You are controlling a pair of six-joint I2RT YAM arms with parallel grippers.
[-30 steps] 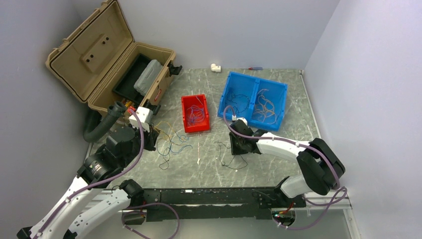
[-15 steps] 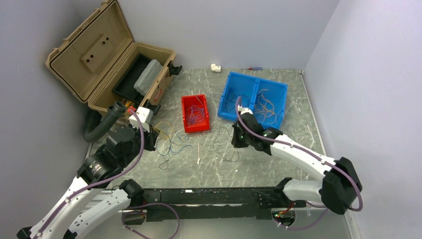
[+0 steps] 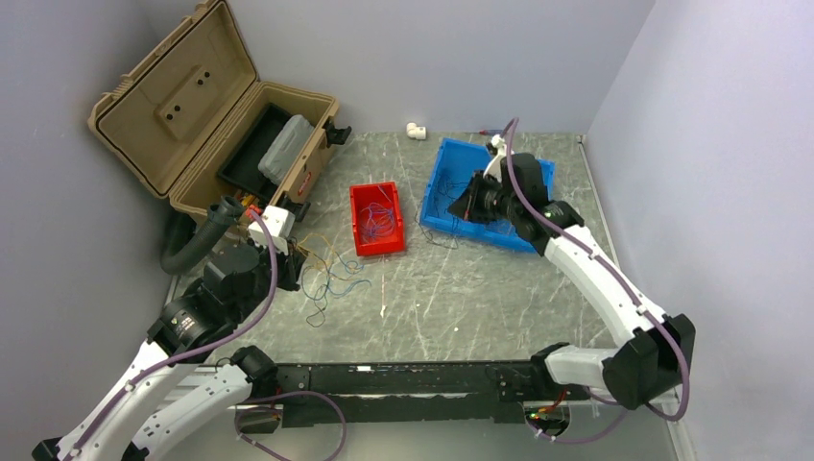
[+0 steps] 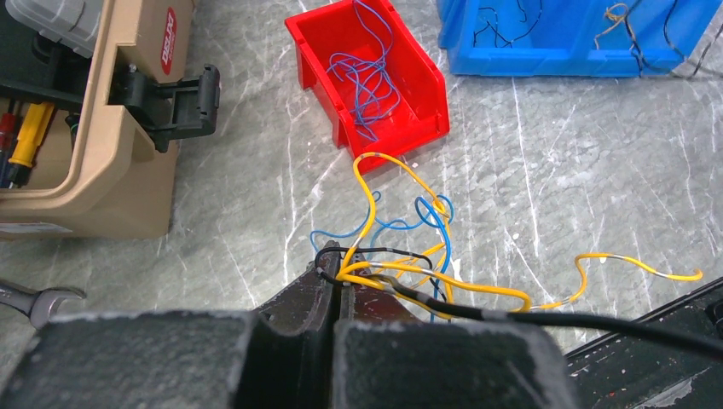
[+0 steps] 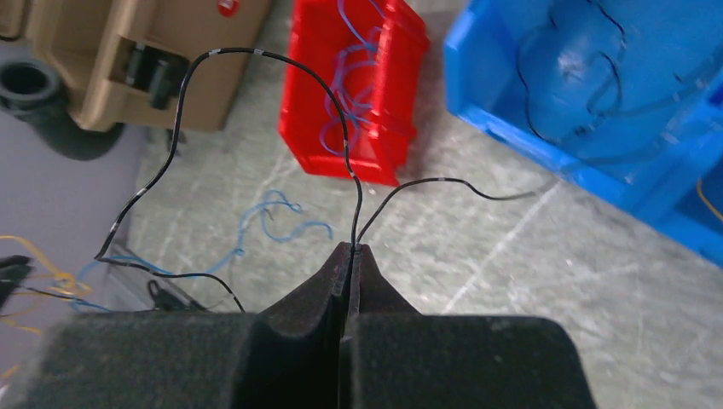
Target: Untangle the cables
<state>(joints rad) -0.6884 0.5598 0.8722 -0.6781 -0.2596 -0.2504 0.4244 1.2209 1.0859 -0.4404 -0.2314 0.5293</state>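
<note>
Black wire (image 5: pixel 183 111) is pinched right at the tips of the right gripper (image 5: pixel 351 249), jaws fully closed on it. It's hair-thin, so I'd guess it could slip out, or its dangling loop could snag the near rim of the blue bin (image 3: pixel 435 187) and land on the table (image 3: pixel 499 288) instead of inside. That arm is stretched far forward with its wrist over the bin's left compartment - the left gripper (image 4: pixel 334 274) sits raised by the tan toolbox (image 4: pixel 94 170), clamped shut on the tangle (image 4: pixel 401 256) of yellow, blue and black wires
</note>
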